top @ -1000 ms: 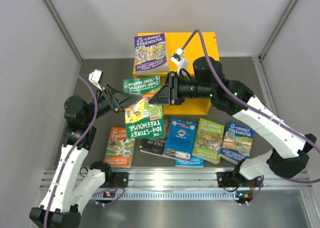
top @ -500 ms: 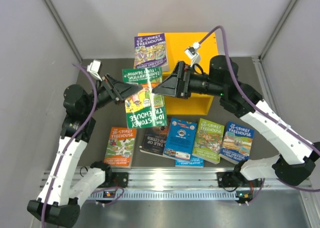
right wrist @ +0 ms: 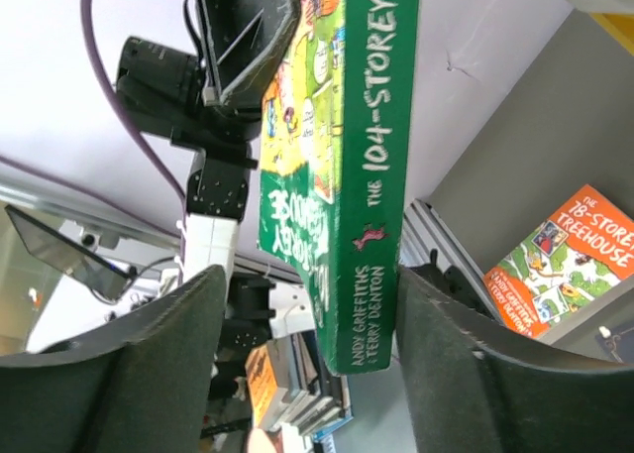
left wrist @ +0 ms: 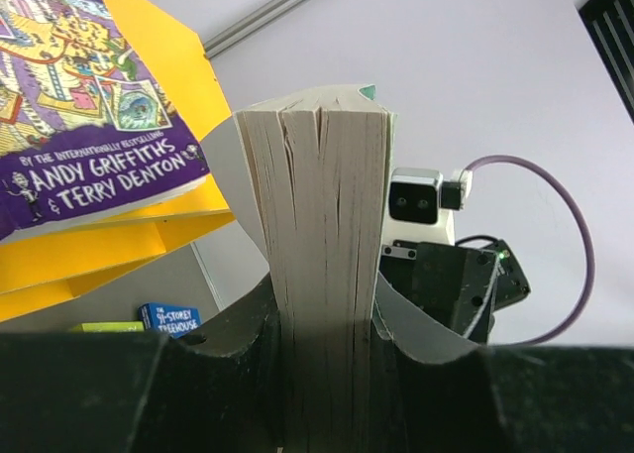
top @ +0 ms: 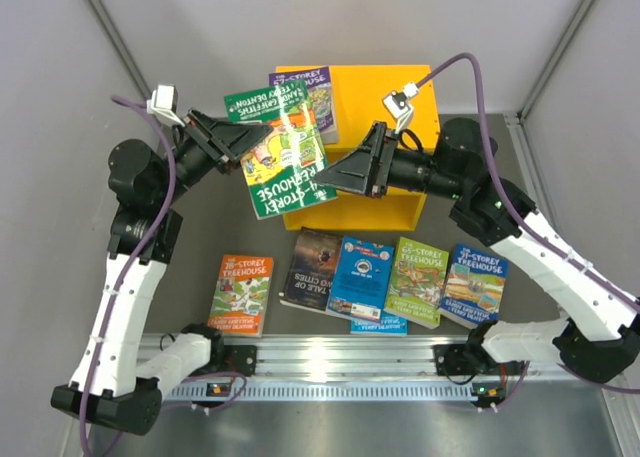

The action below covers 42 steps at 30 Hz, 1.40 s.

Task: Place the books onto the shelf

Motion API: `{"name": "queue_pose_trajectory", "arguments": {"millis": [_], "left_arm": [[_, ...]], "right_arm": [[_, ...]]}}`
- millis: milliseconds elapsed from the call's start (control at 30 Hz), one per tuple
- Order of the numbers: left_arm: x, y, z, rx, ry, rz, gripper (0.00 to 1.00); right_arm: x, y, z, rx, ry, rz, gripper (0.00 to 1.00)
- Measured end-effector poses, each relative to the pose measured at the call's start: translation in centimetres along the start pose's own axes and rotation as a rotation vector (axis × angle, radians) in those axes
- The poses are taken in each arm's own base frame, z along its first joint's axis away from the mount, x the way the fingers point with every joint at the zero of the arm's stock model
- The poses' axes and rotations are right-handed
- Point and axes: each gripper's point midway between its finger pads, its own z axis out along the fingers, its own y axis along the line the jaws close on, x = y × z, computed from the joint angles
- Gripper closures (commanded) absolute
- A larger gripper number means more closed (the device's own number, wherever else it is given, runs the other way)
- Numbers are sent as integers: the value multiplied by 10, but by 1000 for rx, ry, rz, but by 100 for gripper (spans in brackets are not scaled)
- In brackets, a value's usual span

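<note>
Green book (top: 280, 162) hangs aloft; shelf (top: 400, 97) bears one, table (top: 200, 177) five, perhaps six.

green book (right wrist: 369, 175), spine: "THE 104-STOREY", "ANDY GRIFFITHS & TERRY DENTON" | purple book (left wrist: 89, 146): "ANDY GRIFFITHS & TERRY DENTON" | orange book (right wrist: 570, 260): "THE 78-STOREY TREEHOUSE"

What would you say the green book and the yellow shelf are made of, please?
The green book is paper: rough cream page edges, under a printed, likely card, cover. The shelf has smooth, even yellow boards, perhaps plastic or painted wood.
</note>
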Motion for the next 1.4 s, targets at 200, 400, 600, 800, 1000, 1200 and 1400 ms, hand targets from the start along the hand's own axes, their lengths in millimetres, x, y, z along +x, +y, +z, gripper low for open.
{"name": "queue_pose_trajectory", "arguments": {"millis": [200,400,600,800,1000,1200,1400], "left_arm": [[-1,4,4,-15,-11,-17,100],[7,1,13,-13,-7,-19,100],[8,-10,23,-18,-30,16,100],[5,-24,35,-52,7,117,27],[-12,-19,27,-167,-26,257,1],[-16,-16,6,-232,-55,327,1],[-12,-10,-8,-262,-60,342,1]], "right_arm": [[0,-14,12,30,12,45,55],[0,-14,15,25,13,58,85],[-9,-11,6,45,-17,36,100],[-38,-15,-22,126,-75,-18,100],[-122,-79,-108,402,-371,15,100],[-160,-102,-134,477,-402,60,100],[-172,-109,-117,425,-302,92,100]]}}
